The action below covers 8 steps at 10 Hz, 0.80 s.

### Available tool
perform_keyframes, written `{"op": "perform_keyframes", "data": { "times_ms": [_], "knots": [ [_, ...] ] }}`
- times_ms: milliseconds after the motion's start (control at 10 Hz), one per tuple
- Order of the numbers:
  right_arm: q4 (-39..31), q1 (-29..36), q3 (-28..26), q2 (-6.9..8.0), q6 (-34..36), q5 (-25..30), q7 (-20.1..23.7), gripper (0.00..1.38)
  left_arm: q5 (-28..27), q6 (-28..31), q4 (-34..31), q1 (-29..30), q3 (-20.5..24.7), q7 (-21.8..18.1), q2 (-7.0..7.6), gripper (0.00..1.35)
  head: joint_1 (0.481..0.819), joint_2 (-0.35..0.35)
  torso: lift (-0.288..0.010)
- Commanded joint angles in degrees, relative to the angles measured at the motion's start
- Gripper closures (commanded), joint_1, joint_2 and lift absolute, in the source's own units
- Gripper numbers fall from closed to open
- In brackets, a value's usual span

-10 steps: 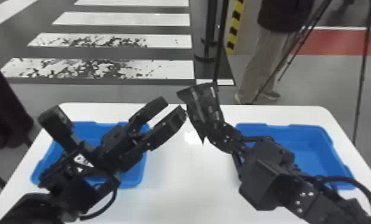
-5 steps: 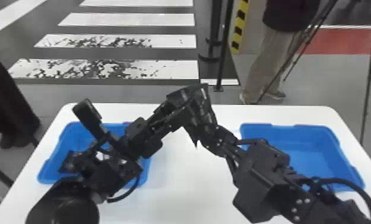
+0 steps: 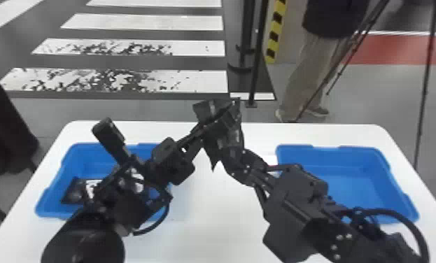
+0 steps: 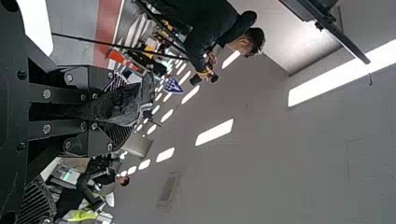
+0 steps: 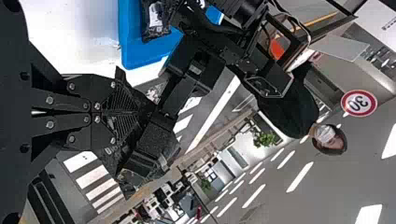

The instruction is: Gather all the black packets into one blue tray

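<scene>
The black, glossy, flexible packet (image 3: 211,140) is suspended above the middle of the bench, between the two trays and clear of both. The right black two-finger pincer (image 5: 137,112) is closed on it, fingers nearly together. The left black two-finger pincer (image 4: 126,107) grips the same packet from the other side, its fingers narrowed against the bunched film. One second earlier, the left pincer stood wide and apart from the packet; it has since advanced and closed, while the right pincer has kept its hold. This change indicates a transfer from right to left. The next step is probably to release the right pincer once the left grip is secure, then lower the packet into the left blue plastic tray (image 3: 91,157), where another black packet with a white label (image 3: 75,190) lies. Caution: early release may drop the packet; pulling with both pincers closed may stretch or tear the film. The right blue plastic tray (image 3: 346,182) rests at the opposite side of the white, round-cornered bench (image 3: 206,217).
</scene>
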Motion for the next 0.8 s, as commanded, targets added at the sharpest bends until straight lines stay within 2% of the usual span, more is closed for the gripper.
{"op": "perform_keyframes", "data": {
  "times_ms": [0, 100, 200, 300, 400, 600, 700],
  "knots": [
    [0.17, 0.00, 0.00, 0.00, -0.02, -0.86, 0.02, 1.26, 1.21, -1.07, 0.02, 0.58, -0.04, 0.07, -0.05, 1.21, 0.695, -0.007, -0.110],
    [1.15, 0.00, -0.68, 0.26, 0.12, -2.46, -0.07, 0.90, 1.10, -1.92, 0.02, 1.14, 0.42, 0.07, 0.04, 1.21, 0.695, -0.004, -0.110],
    [3.12, 0.56, -3.66, 0.88, -0.02, -5.66, -0.16, 0.54, 0.41, -2.62, -0.12, 2.13, 1.45, -0.02, 0.21, 1.21, 0.695, -0.001, -0.110],
    [5.37, 1.69, -8.00, 1.67, -1.29, -10.57, -0.33, 0.37, -1.07, -3.32, -0.12, 3.53, 3.28, -0.46, 0.56, 1.21, 0.695, 0.002, -0.110],
    [8.60, 2.53, -12.22, 2.46, -2.27, -16.97, -0.42, 0.30, -4.16, -4.59, -0.12, 4.66, 6.13, -1.43, 0.83, 1.21, 0.695, -0.009, -0.110],
    [17.46, 4.92, -19.65, 4.66, -6.63, -33.19, -1.91, 0.30, -12.16, -7.12, -0.12, 6.21, 13.10, -3.53, 1.71, 1.21, 0.695, -0.021, -0.110],
    [18.45, 7.31, -23.42, 6.68, -7.61, -37.42, -3.67, 0.30, -16.50, -7.68, -0.12, 6.91, 16.76, -4.15, 1.97, 1.21, 0.695, -0.020, -0.110]
  ]
}}
